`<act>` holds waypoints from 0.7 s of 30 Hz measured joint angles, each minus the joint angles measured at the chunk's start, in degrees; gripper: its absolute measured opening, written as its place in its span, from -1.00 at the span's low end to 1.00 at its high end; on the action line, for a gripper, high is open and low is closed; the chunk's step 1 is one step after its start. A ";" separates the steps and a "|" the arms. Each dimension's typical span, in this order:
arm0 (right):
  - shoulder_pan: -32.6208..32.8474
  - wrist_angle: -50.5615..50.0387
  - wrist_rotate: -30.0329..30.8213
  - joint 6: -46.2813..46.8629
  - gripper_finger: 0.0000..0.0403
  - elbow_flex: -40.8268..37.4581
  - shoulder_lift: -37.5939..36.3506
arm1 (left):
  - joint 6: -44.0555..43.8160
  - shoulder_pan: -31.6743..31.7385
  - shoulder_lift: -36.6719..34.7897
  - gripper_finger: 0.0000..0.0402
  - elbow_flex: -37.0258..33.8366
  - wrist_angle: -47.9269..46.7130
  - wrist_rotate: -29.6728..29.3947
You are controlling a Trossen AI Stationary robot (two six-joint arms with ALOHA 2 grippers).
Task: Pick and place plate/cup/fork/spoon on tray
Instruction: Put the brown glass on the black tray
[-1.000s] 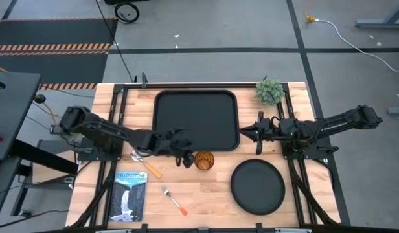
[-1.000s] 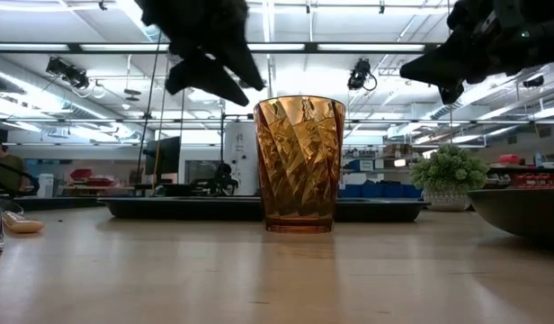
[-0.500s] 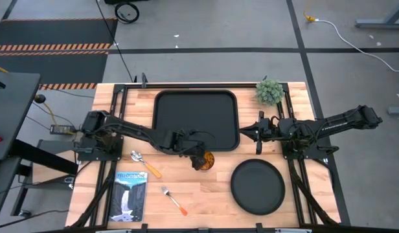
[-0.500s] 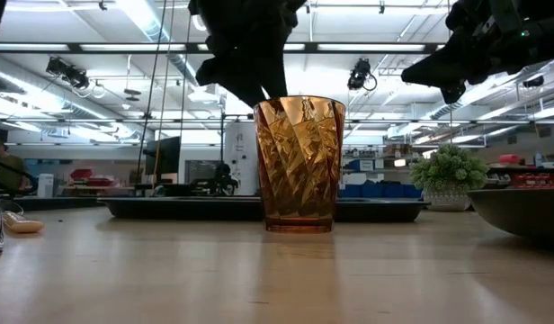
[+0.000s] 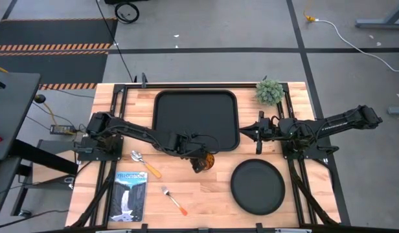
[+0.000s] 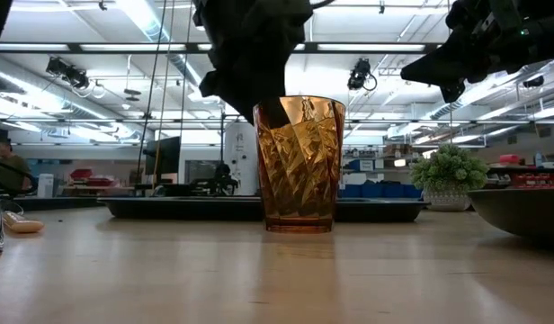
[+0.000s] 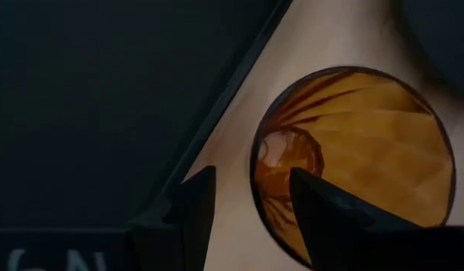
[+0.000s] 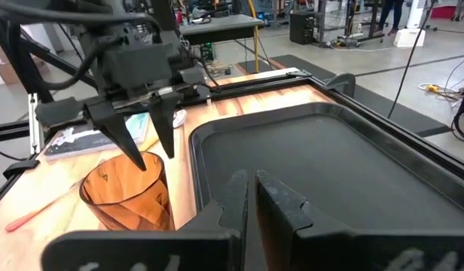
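Two open fingers of the left gripper straddle the amber cup's rim, one inside, one outside, gripping nothing yet. The cup stands on the table beside the tray. An off-centre squeeze could tip it.

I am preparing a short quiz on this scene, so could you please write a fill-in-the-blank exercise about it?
1. The left gripper, fingers open, straddles the rim of the ____.
2. The cup stands on the table beside the tray, which holds ____ of the tableware.
3. The right gripper hovers shut over the tray's ____ edge in the high view.
4. The fork lies between the booklet and the ____.

Missing words: cup; none; right; plate
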 joint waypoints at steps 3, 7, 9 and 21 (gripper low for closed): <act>0.00 0.34 0.00 0.00 -0.84 0.00 0.00 | 0.00 0.00 0.63 -0.12 0.04 0.70 0.28; 0.00 0.77 -0.14 0.01 -0.84 0.00 0.00 | 0.04 -0.02 0.81 -0.17 -0.01 0.52 0.33; 0.00 0.84 -0.17 0.02 -0.84 -0.01 0.00 | 0.04 -0.02 0.89 -0.20 -0.01 0.37 0.33; 0.00 1.19 -0.20 -0.17 -0.84 -0.02 0.00 | 0.09 -0.02 0.94 -0.54 -0.02 0.46 0.15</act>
